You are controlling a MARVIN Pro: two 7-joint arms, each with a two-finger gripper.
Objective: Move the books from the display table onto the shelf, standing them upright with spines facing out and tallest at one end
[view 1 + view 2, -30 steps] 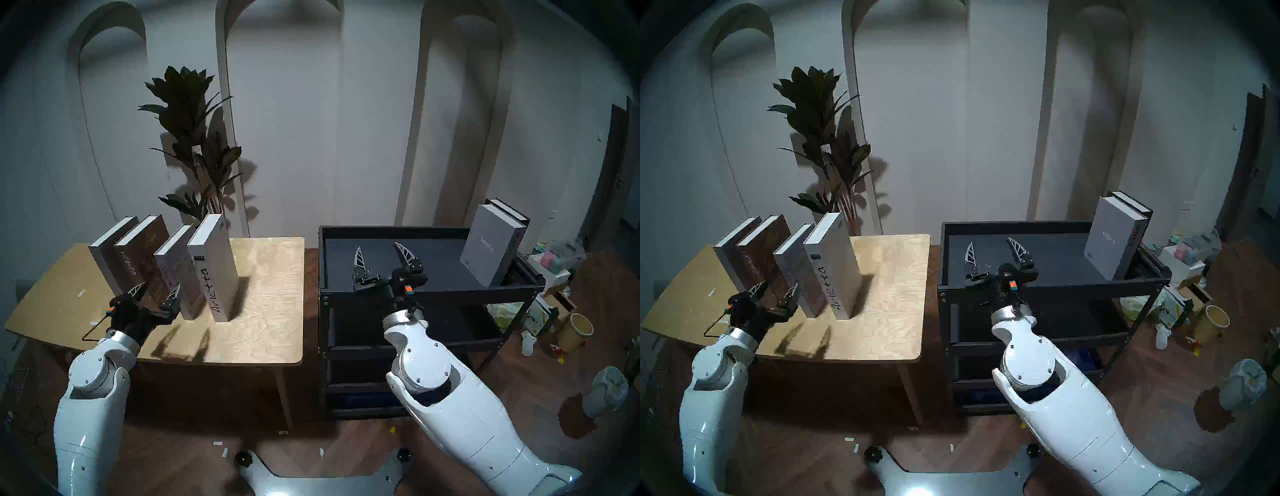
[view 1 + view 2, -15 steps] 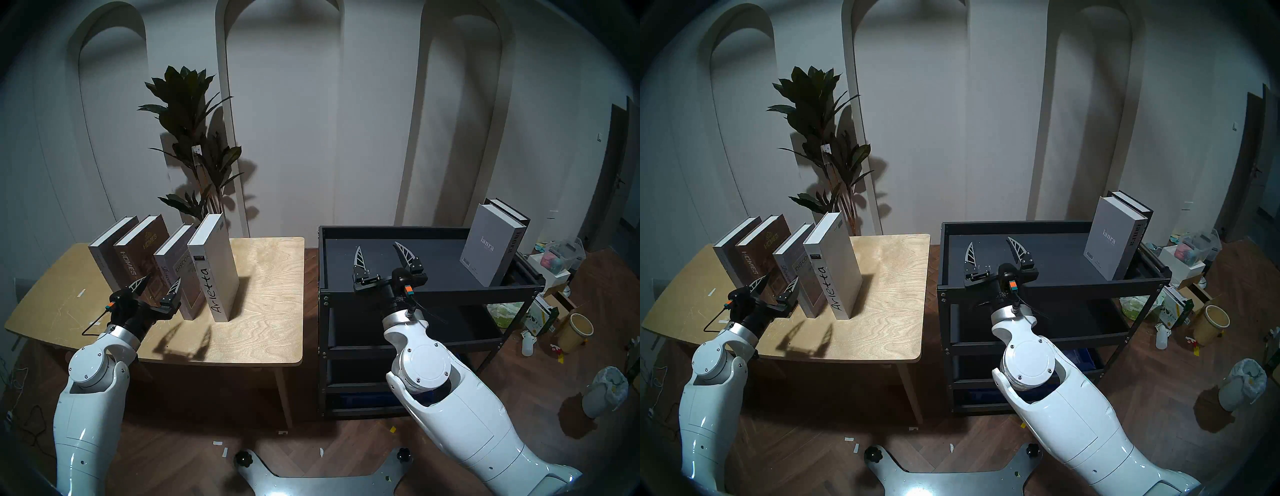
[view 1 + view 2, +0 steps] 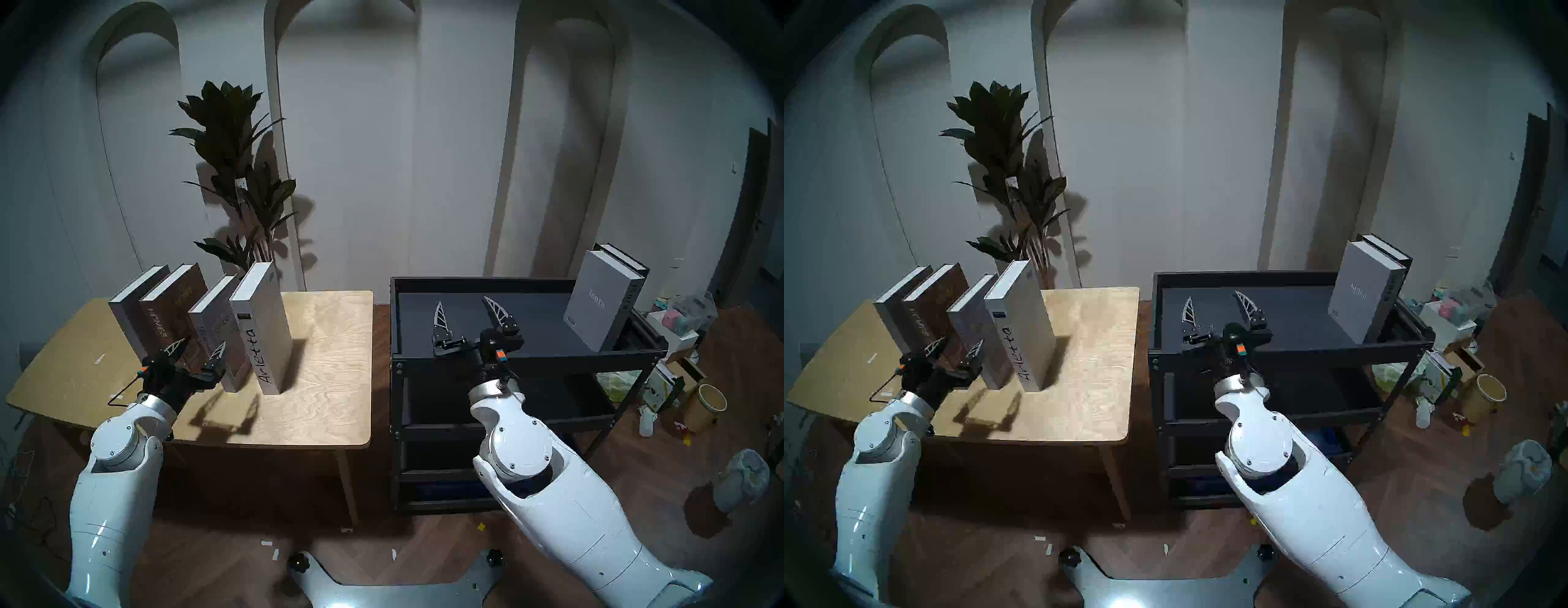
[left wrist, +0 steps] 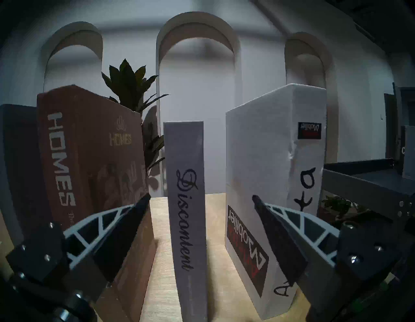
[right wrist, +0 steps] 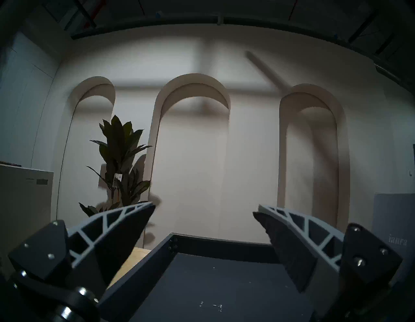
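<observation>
Left gripper (image 4: 202, 200): jaws apart, bracketing "Discontent" book (image 4: 187, 202) beside "HOMES" book (image 4: 94, 171); pick-up step; next, advance and clamp.

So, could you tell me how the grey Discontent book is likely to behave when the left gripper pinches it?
The Discontent book looks like a rigid hardcover, so it should stay stiff. It stands apart between HOMES and Arletta, tall and narrow, so a sideways nudge may tip it. The open left gripper straddles its spine.
</observation>
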